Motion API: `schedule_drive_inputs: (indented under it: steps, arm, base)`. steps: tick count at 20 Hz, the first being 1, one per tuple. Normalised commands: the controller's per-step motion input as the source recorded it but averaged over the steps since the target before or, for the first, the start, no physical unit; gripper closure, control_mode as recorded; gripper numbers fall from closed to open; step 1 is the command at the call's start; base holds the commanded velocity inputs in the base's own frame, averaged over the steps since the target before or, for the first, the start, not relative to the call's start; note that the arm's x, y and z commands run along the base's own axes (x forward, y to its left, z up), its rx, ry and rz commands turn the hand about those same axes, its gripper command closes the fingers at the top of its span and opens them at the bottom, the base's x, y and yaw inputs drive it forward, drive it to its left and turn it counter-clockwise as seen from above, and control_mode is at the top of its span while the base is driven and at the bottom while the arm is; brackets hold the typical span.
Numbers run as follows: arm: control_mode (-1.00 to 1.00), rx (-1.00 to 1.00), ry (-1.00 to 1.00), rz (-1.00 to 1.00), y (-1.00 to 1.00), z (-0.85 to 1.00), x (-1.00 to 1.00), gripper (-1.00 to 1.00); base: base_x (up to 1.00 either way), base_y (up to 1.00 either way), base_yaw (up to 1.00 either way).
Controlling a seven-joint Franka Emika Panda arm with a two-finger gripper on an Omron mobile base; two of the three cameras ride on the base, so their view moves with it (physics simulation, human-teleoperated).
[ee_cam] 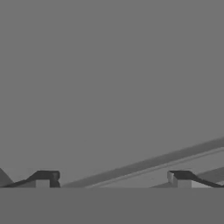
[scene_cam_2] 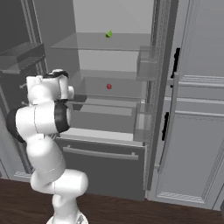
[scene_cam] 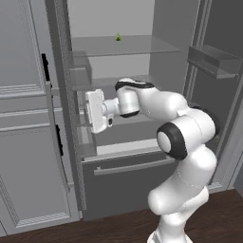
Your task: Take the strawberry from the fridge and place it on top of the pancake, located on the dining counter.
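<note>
The fridge (scene_cam_2: 109, 87) stands open, pale inside, glass shelves wide and uncluttered — plenty of room to reach in. The gripper (ee_cam: 111, 179) hovers by the fridge's left wall, fingers (ee_cam: 43, 177) spread wide, holding nothing. The strawberry (scene_cam_2: 109, 86) sits mid-shelf in the fridge — probably light, soft, easily bruised; pinch gently across its middle.

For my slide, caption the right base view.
Open fridge: strawberry on middle shelf, green cone above, arm reaching in.
</note>
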Motion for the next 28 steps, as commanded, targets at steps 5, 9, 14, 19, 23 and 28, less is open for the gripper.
schedule_drive_inputs:
  steps: [5, 9, 14, 19, 23, 28]
  arm:
    - [-1.00, 0.12, -0.02, -0.13, -1.00, 0.05, 0.00, -1.00]
    - [-1.00, 0.08, -0.03, -0.06, -1.00, 0.01, 0.06, -1.00]
    - [-1.00, -0.20, -0.09, 0.00, -1.00, 0.00, 0.26, -1.00]
    - [-1.00, -0.44, -0.20, 0.00, -0.98, -0.07, 0.03, -1.00]
    - [-1.00, -0.78, -0.18, 0.00, -0.63, -0.30, -0.01, -1.00]
    - [-1.00, -0.98, -0.02, -0.02, -0.36, -0.35, -0.17, -1.00]
  base:
    - [0.00, 0.00, 0.00]
    - [0.00, 0.00, 0.00]
    - [0.00, 0.00, 0.00]
    - [0.00, 0.00, 0.00]
    - [0.00, 0.00, 0.00]
    - [0.00, 0.00, 0.00]
